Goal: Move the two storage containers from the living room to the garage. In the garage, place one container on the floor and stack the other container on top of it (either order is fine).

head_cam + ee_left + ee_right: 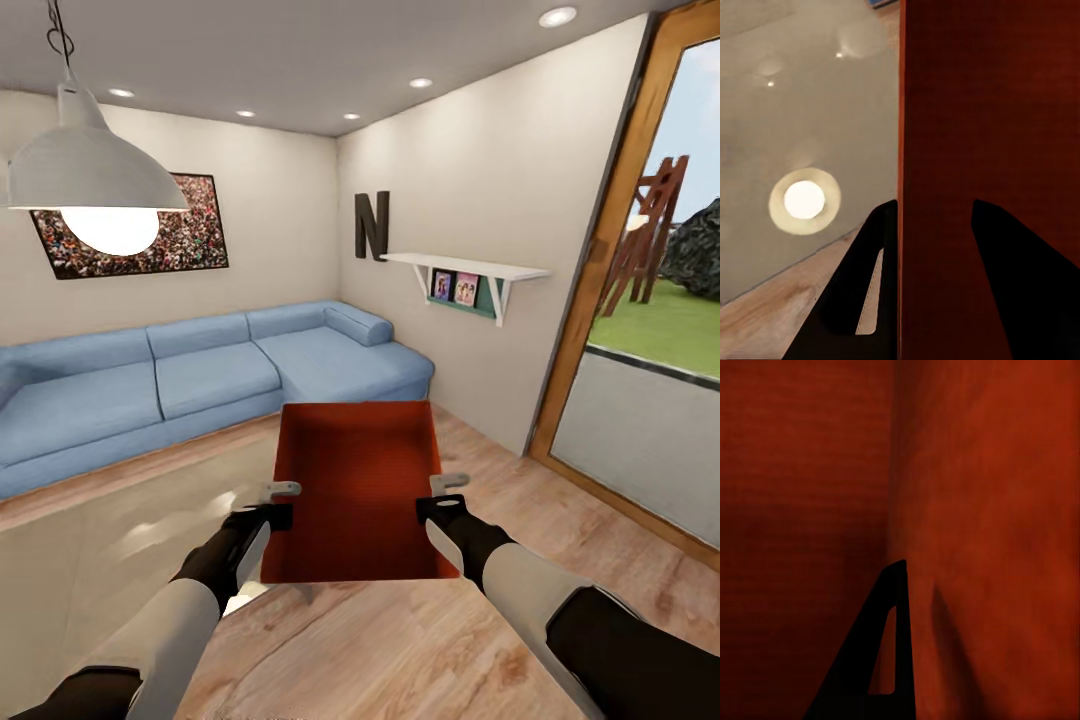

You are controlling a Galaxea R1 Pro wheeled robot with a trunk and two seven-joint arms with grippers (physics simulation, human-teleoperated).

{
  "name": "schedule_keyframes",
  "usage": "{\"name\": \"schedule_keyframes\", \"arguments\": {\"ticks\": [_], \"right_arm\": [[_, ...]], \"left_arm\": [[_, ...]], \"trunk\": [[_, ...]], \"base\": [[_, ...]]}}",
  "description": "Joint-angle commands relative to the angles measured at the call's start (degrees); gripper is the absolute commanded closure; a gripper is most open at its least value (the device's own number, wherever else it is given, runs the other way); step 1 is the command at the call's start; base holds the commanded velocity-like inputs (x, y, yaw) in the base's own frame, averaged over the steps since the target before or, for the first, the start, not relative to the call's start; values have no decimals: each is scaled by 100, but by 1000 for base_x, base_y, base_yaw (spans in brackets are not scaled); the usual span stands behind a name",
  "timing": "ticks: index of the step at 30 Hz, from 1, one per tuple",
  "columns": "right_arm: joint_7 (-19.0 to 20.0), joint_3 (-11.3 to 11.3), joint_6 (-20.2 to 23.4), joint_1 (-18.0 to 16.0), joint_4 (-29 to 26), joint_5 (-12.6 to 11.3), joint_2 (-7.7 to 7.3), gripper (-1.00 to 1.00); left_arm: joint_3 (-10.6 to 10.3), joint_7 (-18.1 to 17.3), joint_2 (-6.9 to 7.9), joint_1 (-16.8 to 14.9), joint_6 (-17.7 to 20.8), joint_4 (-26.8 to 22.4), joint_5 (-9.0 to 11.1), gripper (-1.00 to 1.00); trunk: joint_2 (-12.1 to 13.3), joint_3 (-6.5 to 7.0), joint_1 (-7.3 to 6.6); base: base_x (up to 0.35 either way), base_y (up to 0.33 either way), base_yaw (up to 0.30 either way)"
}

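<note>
- Bin: one orange-red, lidless box, held up in front of the robot between both arms, above the wood floor of the living room, with the blue sofa beyond it. It has not reached the garage.
- Handling, as a judgement: plain thin plastic walls and nothing inside, so it is likely light and fairly stiff, though the long walls may flex a little under a pinch. The smooth walls look slippery, so the rim of each long side is the sensible hold, opposite one another near the middle, so the load stays level.
- Left gripper: sits at the bin's left wall. In the left wrist view the left gripper has one dark finger outside the wall and one inside, the wall running between them, so it is clamped narrowly on that wall.
- Right gripper: sits at the bin's right wall. In the right wrist view one black finger lies against red plastic; the other is hidden, so I cannot tell from there how tight the hold is, though the head view suggests it is pinching the rim.
- Views: the head view alone gives the room and the bin's level pose; the left wrist view adds the glossy rug below, mirroring a lamp.
</note>
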Motion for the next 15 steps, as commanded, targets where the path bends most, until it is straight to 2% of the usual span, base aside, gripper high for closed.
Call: {"name": "schedule_keyframes", "arguments": {"ticks": [1, 15], "right_arm": [[-203, -119, -347, -7, -21, 165, -89, 100], [-205, -120, -349, -7, -21, 165, -89, 100]], "left_arm": [[71, 47, 4, -3, 34, -1, 4, 100], [79, 49, 4, -3, 33, -1, 4, 100]], "trunk": [[-14, -11, 4], [-14, 27, 4]], "base": [[0, 0, 295], [0, 0, 295]]}}
